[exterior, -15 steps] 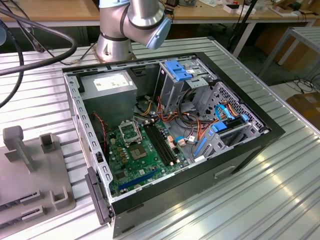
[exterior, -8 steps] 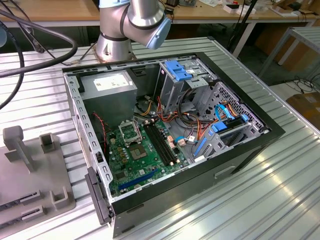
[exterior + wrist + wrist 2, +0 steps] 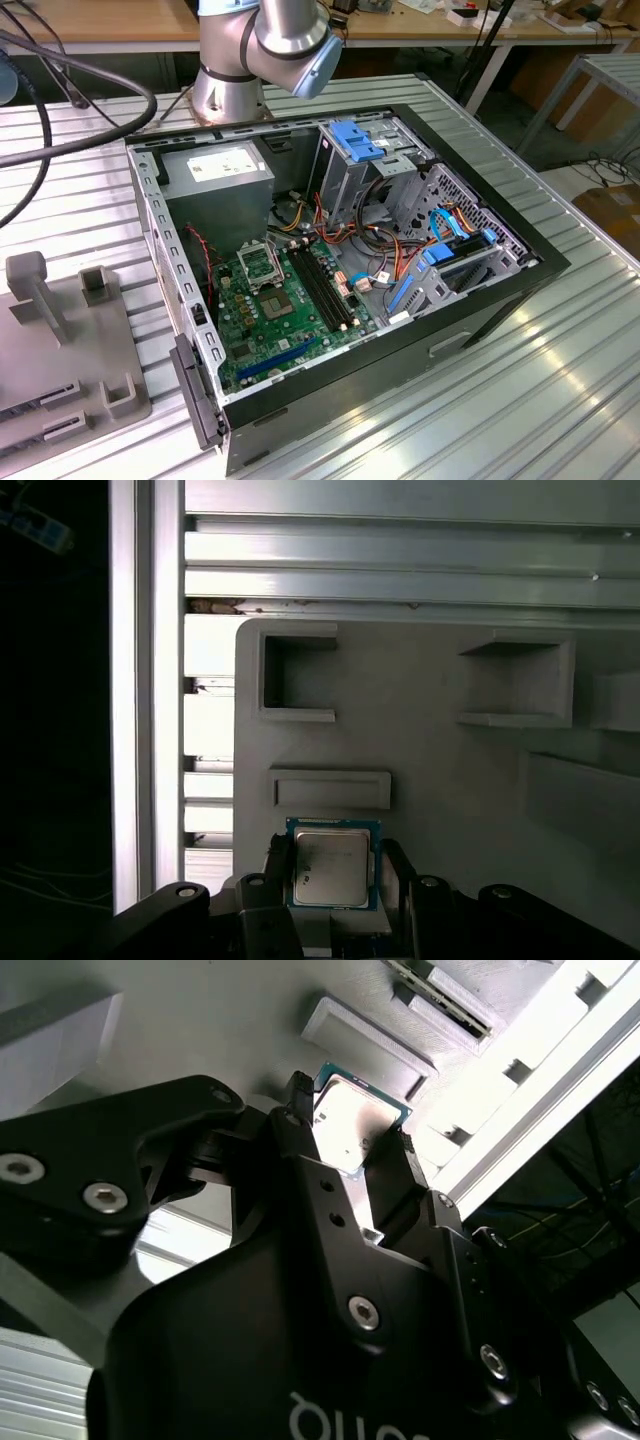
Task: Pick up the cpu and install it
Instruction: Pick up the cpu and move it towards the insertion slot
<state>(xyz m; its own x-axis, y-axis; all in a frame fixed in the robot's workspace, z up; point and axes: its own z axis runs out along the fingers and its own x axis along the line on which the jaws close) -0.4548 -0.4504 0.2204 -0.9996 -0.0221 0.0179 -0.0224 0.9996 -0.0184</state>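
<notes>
The tool (image 3: 337,855) straddled the cpu (image 3: 332,870) on its tray (image 3: 450,770); whether it was pinching, I couldn't tell. A skewed squeeze could tip it.

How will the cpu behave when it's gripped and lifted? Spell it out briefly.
The cpu is a thin flat square with a metal lid, so it is probably rigid and light. The lid looks smooth and glares brightly in the second wrist view, so it may be slippery. Being flat, it should not roll.
</notes>
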